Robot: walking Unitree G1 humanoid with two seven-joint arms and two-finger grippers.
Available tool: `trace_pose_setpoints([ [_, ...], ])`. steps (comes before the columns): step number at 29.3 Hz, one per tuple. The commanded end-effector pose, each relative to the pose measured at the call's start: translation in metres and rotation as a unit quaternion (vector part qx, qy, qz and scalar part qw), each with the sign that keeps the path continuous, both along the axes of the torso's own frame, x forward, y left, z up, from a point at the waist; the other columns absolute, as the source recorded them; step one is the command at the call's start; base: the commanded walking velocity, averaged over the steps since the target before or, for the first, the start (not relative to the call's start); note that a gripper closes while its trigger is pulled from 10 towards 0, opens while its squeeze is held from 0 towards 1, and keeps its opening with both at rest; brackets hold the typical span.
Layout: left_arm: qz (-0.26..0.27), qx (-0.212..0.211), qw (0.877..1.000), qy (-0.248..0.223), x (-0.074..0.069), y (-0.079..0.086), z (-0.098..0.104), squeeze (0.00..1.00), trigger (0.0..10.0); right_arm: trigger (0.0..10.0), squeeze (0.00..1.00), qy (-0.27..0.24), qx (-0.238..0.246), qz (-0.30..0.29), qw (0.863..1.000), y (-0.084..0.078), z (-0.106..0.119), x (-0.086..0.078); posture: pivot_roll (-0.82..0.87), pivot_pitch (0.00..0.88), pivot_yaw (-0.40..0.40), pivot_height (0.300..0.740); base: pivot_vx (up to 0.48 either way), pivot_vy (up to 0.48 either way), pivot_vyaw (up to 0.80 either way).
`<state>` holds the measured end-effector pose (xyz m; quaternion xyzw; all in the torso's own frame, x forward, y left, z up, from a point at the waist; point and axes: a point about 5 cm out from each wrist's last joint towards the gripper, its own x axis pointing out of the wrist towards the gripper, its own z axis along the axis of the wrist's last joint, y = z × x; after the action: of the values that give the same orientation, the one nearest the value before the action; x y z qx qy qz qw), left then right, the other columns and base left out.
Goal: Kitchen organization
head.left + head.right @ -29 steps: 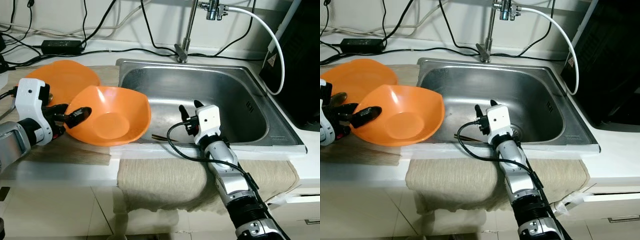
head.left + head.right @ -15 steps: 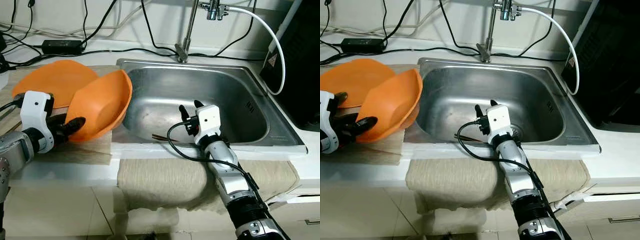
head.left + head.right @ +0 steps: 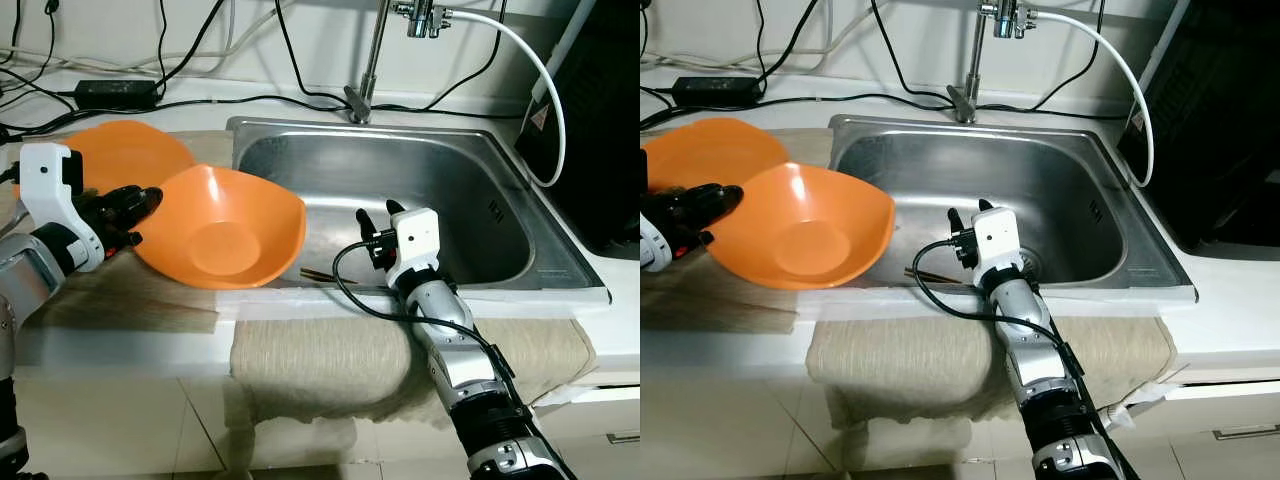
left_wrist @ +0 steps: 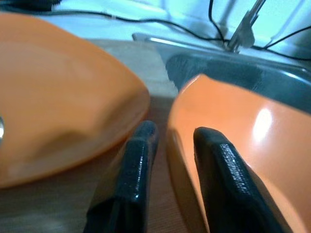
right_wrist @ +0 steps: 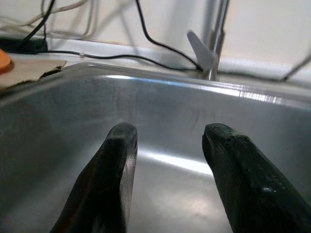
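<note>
Left eye view: the left tool (image 3: 140,205) pinched the near-left rim of an orange bowl (image 3: 222,240), one black finger inside the wall and one outside. The bowl sat nearly level at the left front corner of the steel sink (image 3: 470,185), part over the desk (image 3: 110,330) and part over the basin, so it lay to the right of the tool that carried it. A second orange bowl (image 3: 125,155) rested on the desk just behind the first. The right tool (image 3: 378,222) hung over the front of the basin with its fingers spread and nothing between them; thin dark sticks (image 3: 320,273), probably chopsticks, lay on the sink floor just to its left. Right eye view: the same layout held, with the held bowl (image 3: 800,225) between the left tool (image 3: 712,200) and the right tool (image 3: 962,230), touching the former and well apart from the latter. Left wrist view: the two fingers (image 4: 129,184) straddled the rim of the held bowl (image 4: 243,141), with the second bowl (image 4: 58,92) beside them. Right wrist view: the spread fingers (image 5: 109,179) pointed across the bare sink (image 5: 184,121) toward the tap. Judged from this, any placing of the bowl fell to the left arm, and the free travel lay leftward onto the other bowl.
</note>
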<state>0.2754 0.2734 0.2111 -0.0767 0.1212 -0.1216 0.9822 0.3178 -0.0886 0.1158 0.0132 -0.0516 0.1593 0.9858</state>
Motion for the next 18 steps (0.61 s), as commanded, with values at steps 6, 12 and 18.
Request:
trace_pose_setpoints([
  [6,0.010,0.001,1.000,0.014,0.000,0.003,-0.005,0.60,0.0,10.0,0.00,0.020,0.077,0.025,0.997,0.006,0.015,0.006,0.21,0.013,-0.051,0.740,0.000,0.000,0.00],
  [12,0.015,0.001,1.000,0.016,-0.001,0.005,-0.007,0.72,0.0,10.0,0.00,0.099,0.240,0.089,0.962,0.020,0.030,0.009,0.21,0.014,-0.049,0.740,0.000,0.000,0.00],
  [18,0.024,0.002,1.000,0.016,0.000,0.007,-0.007,0.74,0.0,10.0,0.00,0.132,0.317,0.155,0.926,0.032,0.048,0.006,0.21,0.012,-0.049,0.740,0.000,0.000,0.00],
])
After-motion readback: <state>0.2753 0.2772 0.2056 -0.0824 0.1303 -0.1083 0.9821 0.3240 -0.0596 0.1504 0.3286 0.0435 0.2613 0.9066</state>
